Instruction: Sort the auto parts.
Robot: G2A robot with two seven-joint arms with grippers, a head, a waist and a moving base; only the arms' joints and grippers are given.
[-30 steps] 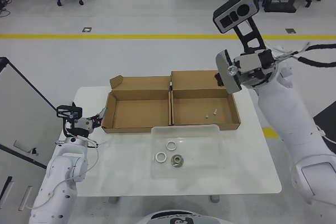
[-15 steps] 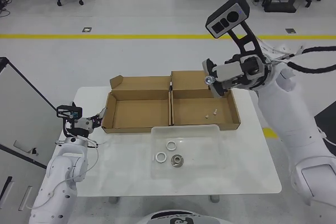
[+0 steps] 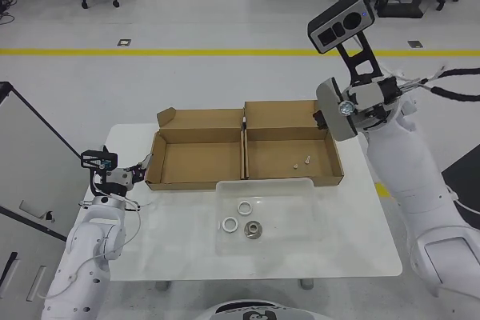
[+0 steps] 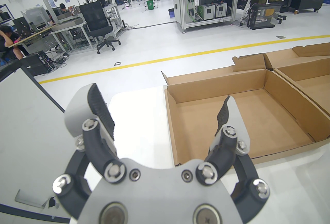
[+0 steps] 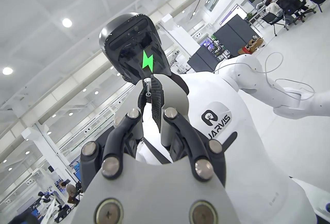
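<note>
My right gripper point(image 3: 346, 107) is raised above the far right corner of the right cardboard box point(image 3: 334, 164), turned up toward the top camera. It is shut on a small threaded metal part point(image 5: 147, 88), pinched between the fingertips point(image 5: 157, 90). Two small screws point(image 3: 300, 162) lie in the right box. The left cardboard box point(image 3: 154, 164) holds nothing. A clear tray point(image 3: 304, 186) in front of the boxes holds two white rings point(image 3: 245, 207) and a metal nut point(image 3: 252, 230). My left gripper point(image 4: 159, 96) rests open at the table's left edge, beside the left box point(image 4: 268, 80).
The white table point(image 3: 344, 240) has bare room to the right of the tray and along its front. A grey panel point(image 3: 24, 136) stands to the left of the table. Both boxes have raised flaps at the back.
The right gripper swung left over the right box's far edge, then back to the right, still pinching the small metal part. The left arm has kept still.
</note>
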